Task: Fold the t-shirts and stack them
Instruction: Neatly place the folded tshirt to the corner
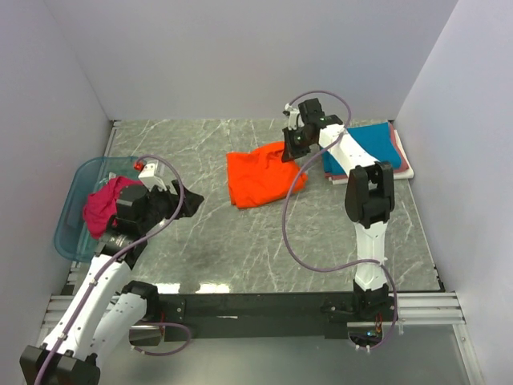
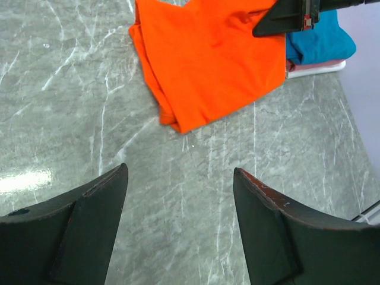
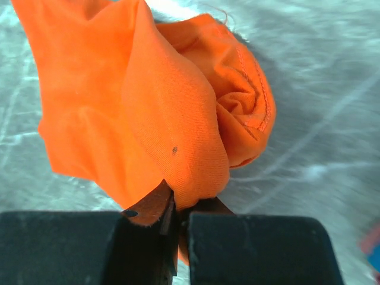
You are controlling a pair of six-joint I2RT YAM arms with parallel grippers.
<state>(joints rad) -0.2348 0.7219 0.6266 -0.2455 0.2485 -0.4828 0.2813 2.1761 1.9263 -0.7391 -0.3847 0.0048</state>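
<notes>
Folding the orange tee [image 1: 256, 180], with the pile partly done.
At left, a magenta shirt [image 1: 103, 207] lies crumpled in the blue tub [image 1: 68, 216], and the left gripper [image 1: 191, 205] hangs wide open, empty. The orange tee, half folded, lies long-axis left to right, its right edge pinched in the right gripper [image 1: 293, 146]. Folded teal and pink tees [image 1: 377, 144] sit stacked beyond.

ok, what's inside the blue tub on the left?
A crumpled magenta t-shirt lies in the blue tub. The left arm covers the tub's near right part, so that area cannot be seen. Anything under the shirt is hidden too.
</notes>
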